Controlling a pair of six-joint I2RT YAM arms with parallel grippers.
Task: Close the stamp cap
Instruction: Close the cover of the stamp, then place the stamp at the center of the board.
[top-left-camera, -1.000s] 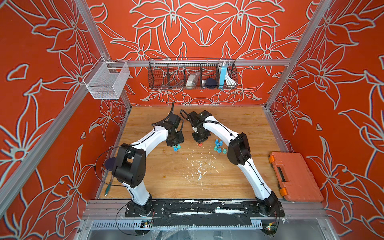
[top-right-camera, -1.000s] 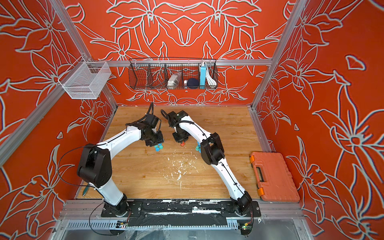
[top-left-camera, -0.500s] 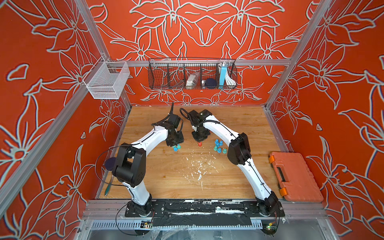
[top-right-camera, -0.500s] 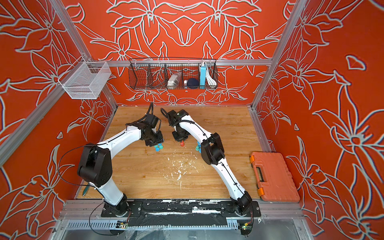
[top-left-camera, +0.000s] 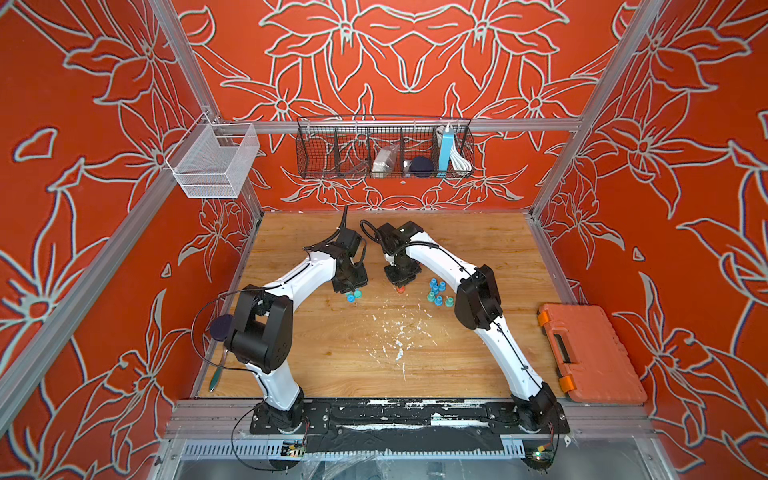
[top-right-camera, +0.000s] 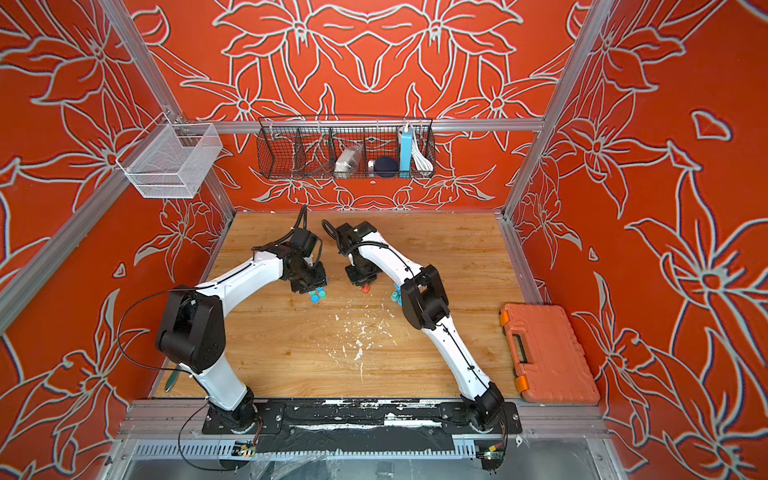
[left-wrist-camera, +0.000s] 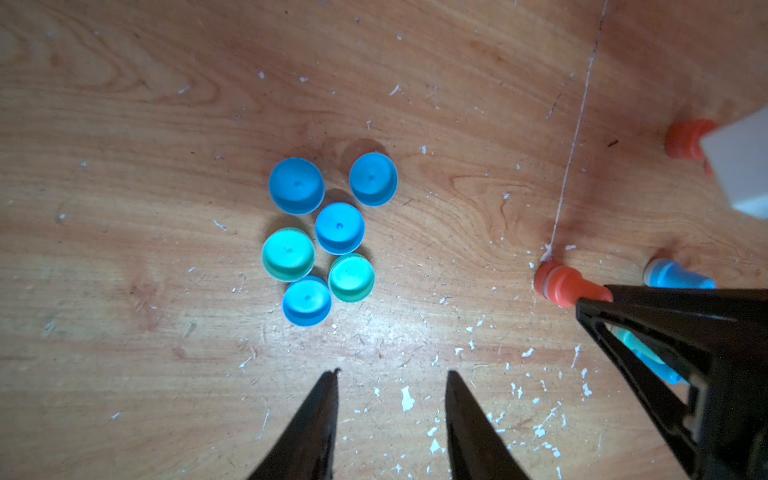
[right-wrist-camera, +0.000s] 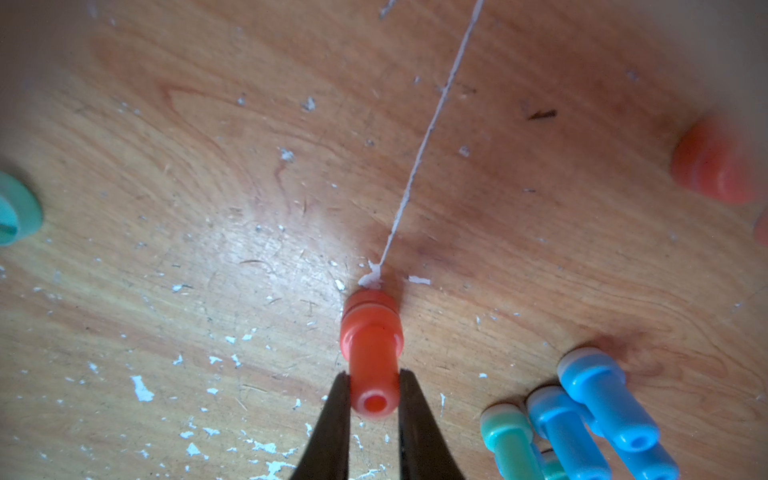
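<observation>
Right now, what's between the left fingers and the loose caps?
Just bare wood with white flecks between left fingers and caps, shown in left wrist view.

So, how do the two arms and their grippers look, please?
The left arm and right arm have white links, bulky black joints and thin black cables. The left gripper and right gripper are slim, black and pointed.
</observation>
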